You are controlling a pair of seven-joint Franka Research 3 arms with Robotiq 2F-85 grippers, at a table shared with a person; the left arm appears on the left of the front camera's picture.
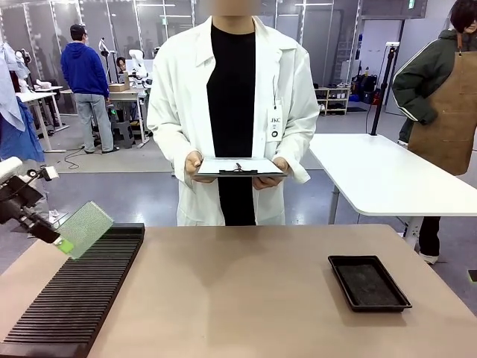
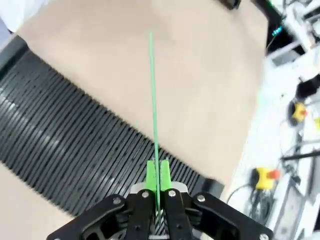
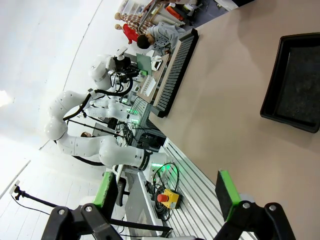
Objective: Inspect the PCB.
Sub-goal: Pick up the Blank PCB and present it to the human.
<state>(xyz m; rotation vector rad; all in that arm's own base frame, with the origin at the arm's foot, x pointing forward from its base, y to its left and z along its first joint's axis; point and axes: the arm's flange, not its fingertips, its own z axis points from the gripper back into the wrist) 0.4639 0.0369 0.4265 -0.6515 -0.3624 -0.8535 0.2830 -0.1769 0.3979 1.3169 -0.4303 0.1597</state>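
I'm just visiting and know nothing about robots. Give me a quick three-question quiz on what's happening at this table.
1. True or false: the robot's left hand is shut on the PCB.
2. What does the person hold? A a clipboard, B a mug, C a hammer.
3. Fill in: the robot's right hand stands ____.
Key: 1 true; 2 A; 3 open.

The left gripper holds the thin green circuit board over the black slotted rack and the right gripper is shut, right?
No: the right gripper is open, per the right wrist view. The left gripper does hold the thin green circuit board over the black slotted rack.
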